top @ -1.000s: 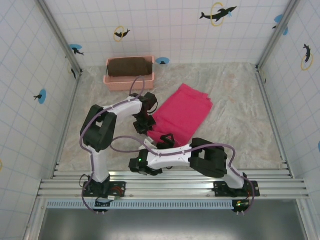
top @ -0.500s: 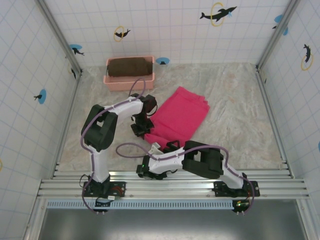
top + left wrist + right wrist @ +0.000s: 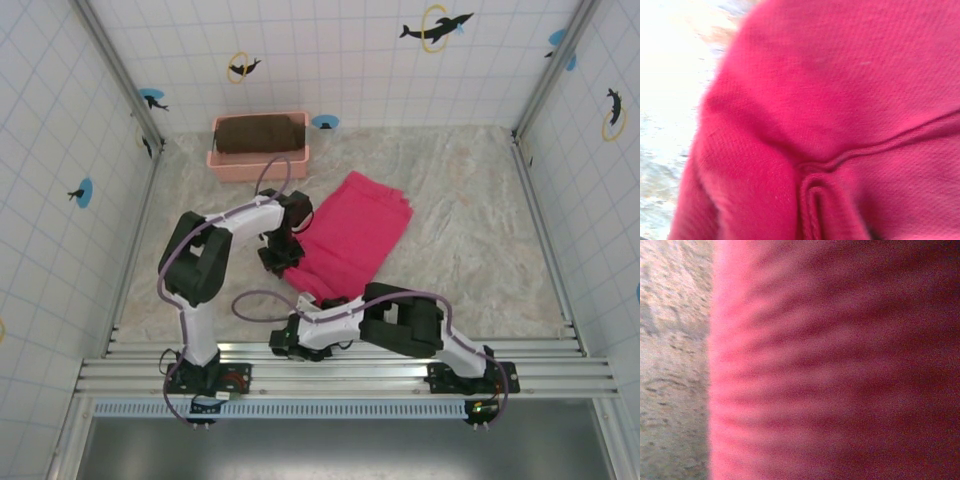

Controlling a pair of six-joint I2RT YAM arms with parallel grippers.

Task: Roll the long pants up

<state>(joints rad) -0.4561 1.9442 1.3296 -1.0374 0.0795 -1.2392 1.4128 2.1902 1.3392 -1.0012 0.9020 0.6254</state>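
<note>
magenta on marble: the long pants (image 3: 355, 235) lie folded into a bright slab on the table (image 3: 470, 230), slanting away from my two grippers toward the far right. the cloth is plain and unpatterned, flat over most of its length and bunched thicker at the near end.

my left gripper (image 3: 283, 252) sits at the left edge of that near end, touching the fabric. my right gripper (image 3: 328, 300) is at the near tip of the bundle, to the right of my left one and closer to my bases. i cannot tell whether either one is parted or clamped on the cloth.

close under my left wrist, the knit shows a raised seam (image 3: 880, 147) running across, with a doubled fold below it and pale table to the left. under my right wrist the fabric is blurred and crossed by soft ripples, its straight edge lying against speckled table on the left.

the tabletop is a mottled beige, marble-like sheet. beyond my left gripper, at the far edge, stands a pale pink basket (image 3: 258, 160) holding a dark brown folded cloth (image 3: 260, 132). white tiled walls (image 3: 330, 60) with blue dolphin stickers (image 3: 437, 27) close in three sides, and metal rails (image 3: 340, 378) run along the near edge by my arm bases.
</note>
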